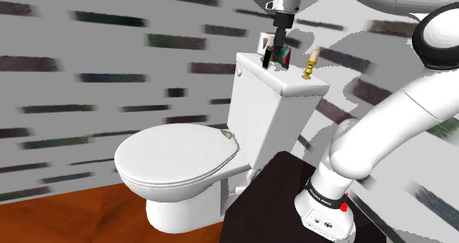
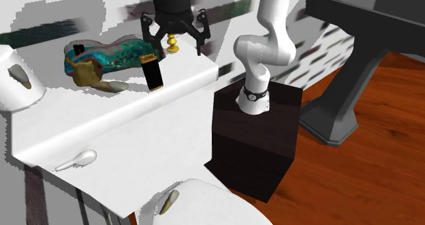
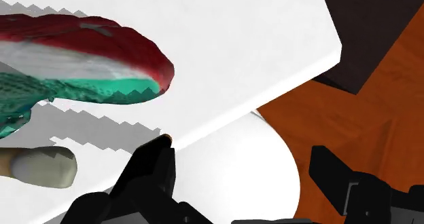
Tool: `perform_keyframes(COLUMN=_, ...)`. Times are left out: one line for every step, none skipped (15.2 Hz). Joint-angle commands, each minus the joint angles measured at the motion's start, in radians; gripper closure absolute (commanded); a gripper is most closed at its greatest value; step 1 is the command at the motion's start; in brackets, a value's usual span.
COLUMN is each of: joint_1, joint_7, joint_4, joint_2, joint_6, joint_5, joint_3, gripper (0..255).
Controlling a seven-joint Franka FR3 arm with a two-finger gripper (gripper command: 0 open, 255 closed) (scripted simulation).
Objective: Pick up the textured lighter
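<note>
The lighter, a slim black block with a gold-orange band round its top, stood upright on the white lid of the toilet tank, close to the lid's near edge in the second exterior view. Just behind it lay a teal-and-red mottled, shoe-shaped object, near enough that I'd not want a finger going down on that side without care. A small brass-coloured, candlestick-like piece stood farther along the lid, toward the dark box-shaped stand. The all-black gripper hung above the lid with its jaws spread wide and nothing between them. In the second exterior view it sat up and to the right of the lighter, not squarely over it. From where I stood, the job looked like one of lining up first: bring the hand across until the lighter sat centred between the two fingers, turn the wrist so they would close on its broad flat faces, then lower straight down. A thing so tall and narrow would tip at a sideways nudge, and the lid's edge was close, with the white toilet seat and the reddish wooden floor below. I'd grip it low-to-middle, firmly, and lift vertically.
</note>
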Motion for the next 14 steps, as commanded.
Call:
perform_keyframes(joint_1=0.016, joint_7=-0.109, joint_4=0.106, joint_2=0.082, joint_6=-0.025, joint_5=0.013, joint_3=-0.042, gripper=0)
perform_keyframes(joint_1=0.022, joint_7=-0.161, joint_4=0.159, joint_2=0.125, joint_6=-0.036, joint_5=0.024, joint_3=-0.063, gripper=0)
perform_keyframes(joint_1=0.027, joint_7=-0.215, joint_4=0.215, joint_2=0.170, joint_6=-0.048, joint_5=0.037, joint_3=-0.085, gripper=0)
perform_keyframes(joint_1=0.029, joint_7=-0.269, joint_4=0.274, joint_2=0.218, joint_6=-0.063, joint_5=0.054, joint_3=-0.105, gripper=0)
perform_keyframes(joint_1=0.029, joint_7=-0.323, joint_4=0.336, joint_2=0.268, joint_6=-0.079, joint_5=0.074, joint_3=-0.125, gripper=0)
perform_keyframes(joint_1=0.027, joint_7=-0.353, joint_4=0.370, joint_2=0.296, joint_6=-0.089, joint_5=0.085, joint_3=-0.135, gripper=0)
perform_keyframes(joint_1=0.026, joint_7=-0.350, joint_4=0.349, joint_2=0.289, joint_6=-0.074, joint_5=0.083, joint_3=-0.132, gripper=0)
perform_keyframes(joint_1=0.025, joint_7=-0.348, joint_4=0.328, joint_2=0.282, joint_6=-0.059, joint_5=0.080, joint_3=-0.130, gripper=0)
perform_keyframes(joint_1=0.026, joint_7=-0.345, joint_4=0.307, joint_2=0.275, joint_6=-0.044, joint_5=0.077, joint_3=-0.129, gripper=0)
perform_keyframes(joint_1=0.026, joint_7=-0.343, joint_4=0.287, joint_2=0.269, joint_6=-0.030, joint_5=0.074, joint_3=-0.127, gripper=0)
perform_keyframes(joint_1=0.026, joint_7=-0.341, joint_4=0.267, joint_2=0.263, joint_6=-0.015, joint_5=0.072, joint_3=-0.126, gripper=0)
perform_keyframes(joint_1=0.026, joint_7=-0.339, joint_4=0.248, joint_2=0.258, joint_6=-0.001, joint_5=0.070, joint_3=-0.126, gripper=0)
perform_keyframes(joint_1=0.026, joint_7=-0.337, joint_4=0.229, joint_2=0.253, joint_6=0.013, joint_5=0.067, joint_3=-0.125, gripper=0)
perform_keyframes(joint_1=0.026, joint_7=-0.336, joint_4=0.218, joint_2=0.250, joint_6=0.022, joint_5=0.066, joint_3=-0.124, gripper=0)
